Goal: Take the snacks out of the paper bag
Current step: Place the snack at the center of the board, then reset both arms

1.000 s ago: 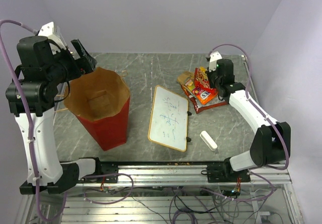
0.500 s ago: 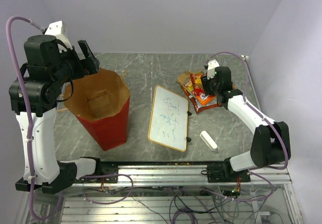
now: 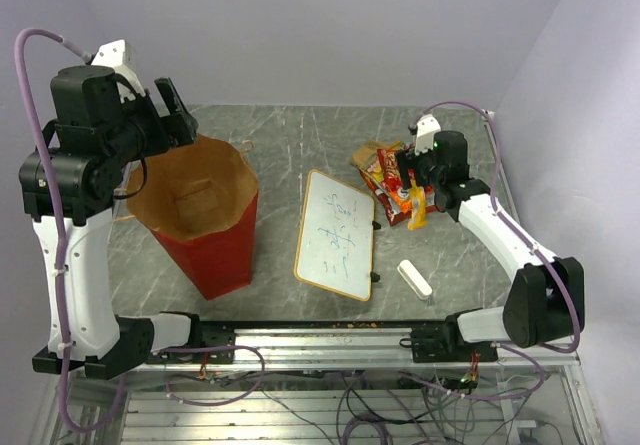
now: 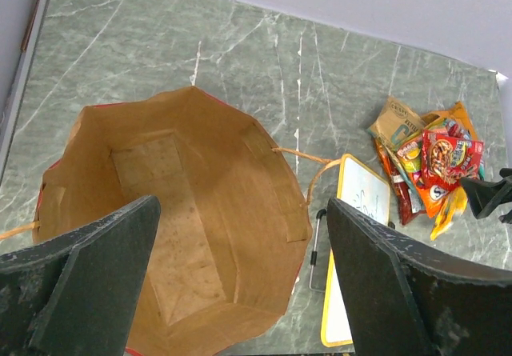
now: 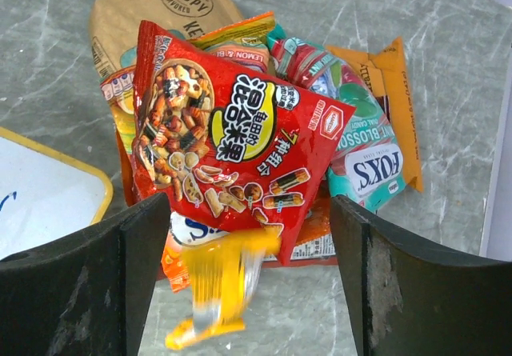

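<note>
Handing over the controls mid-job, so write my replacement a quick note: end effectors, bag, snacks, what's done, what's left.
The left end effector is open and empty, above the mouth of the paper bag.
The right end effector is open above the snacks; a blurred yellow packet below it is not gripped.
The bag stands upright and open on the left of the table; no packet shows inside.
The snacks are piled right of the whiteboard.
Done: the bag looks emptied. Left: probably nothing; check the bag's bottom.
</note>
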Controlling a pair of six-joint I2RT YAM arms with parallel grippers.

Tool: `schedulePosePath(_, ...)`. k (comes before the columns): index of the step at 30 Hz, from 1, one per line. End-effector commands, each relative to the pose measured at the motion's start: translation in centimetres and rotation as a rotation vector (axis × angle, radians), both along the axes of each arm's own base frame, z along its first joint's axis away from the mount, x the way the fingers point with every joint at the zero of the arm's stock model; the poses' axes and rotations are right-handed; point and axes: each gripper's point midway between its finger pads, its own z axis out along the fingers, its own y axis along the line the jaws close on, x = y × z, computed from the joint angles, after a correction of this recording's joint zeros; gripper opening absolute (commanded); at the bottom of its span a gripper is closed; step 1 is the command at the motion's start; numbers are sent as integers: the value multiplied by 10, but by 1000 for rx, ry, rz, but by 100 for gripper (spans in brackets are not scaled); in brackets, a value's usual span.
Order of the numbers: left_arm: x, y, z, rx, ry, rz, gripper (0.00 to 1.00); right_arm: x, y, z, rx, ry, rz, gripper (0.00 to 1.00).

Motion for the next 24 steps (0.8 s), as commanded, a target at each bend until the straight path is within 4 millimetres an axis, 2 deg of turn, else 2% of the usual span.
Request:
schedulePosePath(1,3,-7,0,-29,8,-16,96,-2,0,16,18,-24,7,87)
schedulePosePath(2,5,-9,1,-32,5,-22,96,-3,0,18,28,-25,-6,98)
schedulePosePath(3,7,-10,2,-37,2,-29,95,-3,0,20,34,-30,-12,100)
schedulePosePath(7,9,-13,5,-59,-4,-26,95,-7,9,33,72,-59,10,100)
schedulePosePath(9,9,-14,3,-69,-7,-32,95,-10,10,40,111,-73,-45,100)
schedulePosePath(12,11,-15,-1,-79,-5,-31,96,-8,15,68,179,-113,-90,100)
schedulePosePath(16,21,-23,1,-99,1,-60,95,-14,25,89,286,-81,-115,100)
schedulePosePath(20,20,-23,14,-116,-42,-55,95,-30,33,129,406,-54,-135,100)
schedulePosePath(24,17,-14,19,-119,-88,2,96,-53,20,181,515,-132,-212,100)
